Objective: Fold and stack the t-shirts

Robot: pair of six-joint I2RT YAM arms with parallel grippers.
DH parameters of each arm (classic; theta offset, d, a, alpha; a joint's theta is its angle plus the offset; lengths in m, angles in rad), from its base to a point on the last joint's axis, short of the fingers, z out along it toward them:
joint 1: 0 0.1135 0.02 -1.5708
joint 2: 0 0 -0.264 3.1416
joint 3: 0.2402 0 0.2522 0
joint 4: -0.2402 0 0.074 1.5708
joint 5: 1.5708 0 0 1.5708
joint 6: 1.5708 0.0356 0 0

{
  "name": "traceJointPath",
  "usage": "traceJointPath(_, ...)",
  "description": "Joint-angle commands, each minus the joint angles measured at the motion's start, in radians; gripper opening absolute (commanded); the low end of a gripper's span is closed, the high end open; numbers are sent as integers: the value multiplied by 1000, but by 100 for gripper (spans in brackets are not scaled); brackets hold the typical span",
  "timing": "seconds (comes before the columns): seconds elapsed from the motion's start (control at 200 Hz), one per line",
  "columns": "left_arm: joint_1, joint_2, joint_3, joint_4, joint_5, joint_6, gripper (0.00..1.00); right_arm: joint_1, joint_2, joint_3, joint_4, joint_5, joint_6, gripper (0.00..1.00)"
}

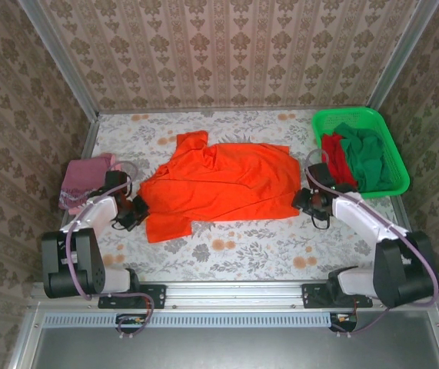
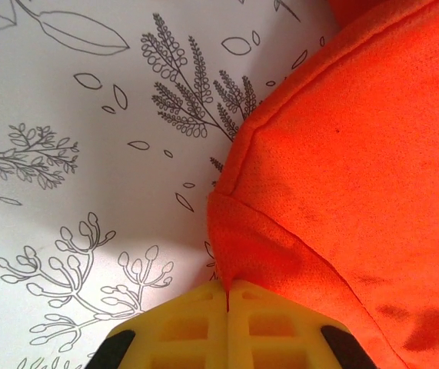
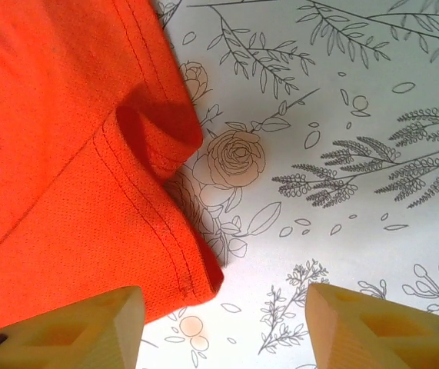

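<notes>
The bright orange t-shirt (image 1: 219, 183) lies spread across the middle of the table. My left gripper (image 1: 136, 209) sits at its left edge with the yellow jaws pressed together on a pinch of orange cloth (image 2: 238, 254). At the shirt's right edge my right gripper (image 1: 305, 200) stands open; the hemmed corner (image 3: 196, 269) lies flat on the table between its fingers (image 3: 88, 327), touching neither. A dusty pink-maroon t-shirt (image 1: 85, 178) lies folded at the far left. A red t-shirt (image 1: 336, 160) and a dark green one (image 1: 370, 157) are heaped in the basket.
The bright green mesh basket (image 1: 327, 118) stands at the back right corner. The table wears a white floral cloth (image 1: 242, 250). Patterned walls close in the back and sides, and a metal rail runs along the near edge.
</notes>
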Motion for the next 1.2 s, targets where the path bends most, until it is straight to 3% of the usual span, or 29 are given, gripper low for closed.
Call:
traceJointPath(0.0, 4, -15, -7, -33, 18, 29, 0, -7, -30, -58, 56, -76, 110, 57)
traceJointPath(0.19, 4, -6, -7, -23, 22, 29, 0, -7, 58, -36, 110, -155, 128, 48)
traceJointPath(0.75, 4, -19, -37, 9, 15, 9, 0, -6, 237, -1, 167, -195, 158, 40)
traceJointPath(0.82, 4, -20, -38, 10, 16, 6, 0, -7, 246, -6, 175, -188, 163, 28)
traceJointPath(0.93, 4, -35, -42, 13, 19, 0, 0, -8, 228, -11, 179, -177, 165, 0)
traceJointPath(1.07, 5, -108, -51, 43, 19, -11, 0, -7, 147, -2, 170, -161, 119, 0)
traceJointPath(1.195, 7, -213, -23, 21, 9, -15, 0, -9, -14, 10, 165, -150, 80, 0)
